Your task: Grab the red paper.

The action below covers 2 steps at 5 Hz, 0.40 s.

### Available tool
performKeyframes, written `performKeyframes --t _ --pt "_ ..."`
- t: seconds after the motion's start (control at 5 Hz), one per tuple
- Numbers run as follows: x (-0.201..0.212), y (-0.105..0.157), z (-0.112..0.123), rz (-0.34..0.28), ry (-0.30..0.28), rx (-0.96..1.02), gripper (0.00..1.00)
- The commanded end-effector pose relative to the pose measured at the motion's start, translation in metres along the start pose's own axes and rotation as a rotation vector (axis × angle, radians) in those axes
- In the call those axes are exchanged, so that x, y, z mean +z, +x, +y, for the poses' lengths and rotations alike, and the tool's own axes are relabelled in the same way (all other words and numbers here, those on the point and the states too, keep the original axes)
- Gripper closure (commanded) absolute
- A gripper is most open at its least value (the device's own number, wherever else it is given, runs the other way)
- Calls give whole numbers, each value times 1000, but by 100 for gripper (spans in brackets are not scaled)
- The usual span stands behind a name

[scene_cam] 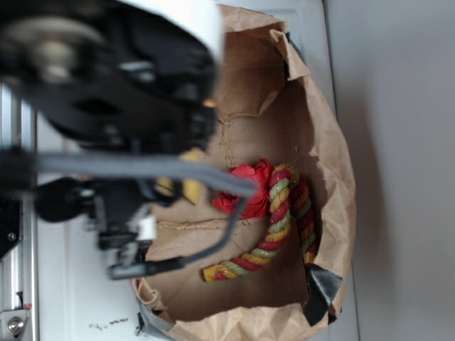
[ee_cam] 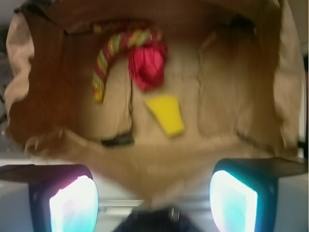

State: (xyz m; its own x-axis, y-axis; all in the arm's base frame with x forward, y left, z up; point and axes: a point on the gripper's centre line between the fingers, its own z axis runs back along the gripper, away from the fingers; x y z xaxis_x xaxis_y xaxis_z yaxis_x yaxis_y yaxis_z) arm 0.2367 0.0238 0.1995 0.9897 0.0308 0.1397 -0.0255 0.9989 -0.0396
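Fingers (ee_cam: 74,200) spread wide, empty — red paper (ee_cam: 147,65) well ahead, between them

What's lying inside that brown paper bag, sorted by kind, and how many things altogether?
Red paper wad: 1
Twisted red, green and yellow rope: 1
Yellow sponge wedge: 1
Total: 3 things in the bag; the robot's hand is open above it, holding nothing.
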Motion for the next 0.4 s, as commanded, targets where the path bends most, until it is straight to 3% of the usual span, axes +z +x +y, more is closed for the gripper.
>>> performKeyframes --t 0.0,0.2 --pt "-26 40 5 -61 -13 24 0" --pt "-41 50 -1 -62 -26 10 0"
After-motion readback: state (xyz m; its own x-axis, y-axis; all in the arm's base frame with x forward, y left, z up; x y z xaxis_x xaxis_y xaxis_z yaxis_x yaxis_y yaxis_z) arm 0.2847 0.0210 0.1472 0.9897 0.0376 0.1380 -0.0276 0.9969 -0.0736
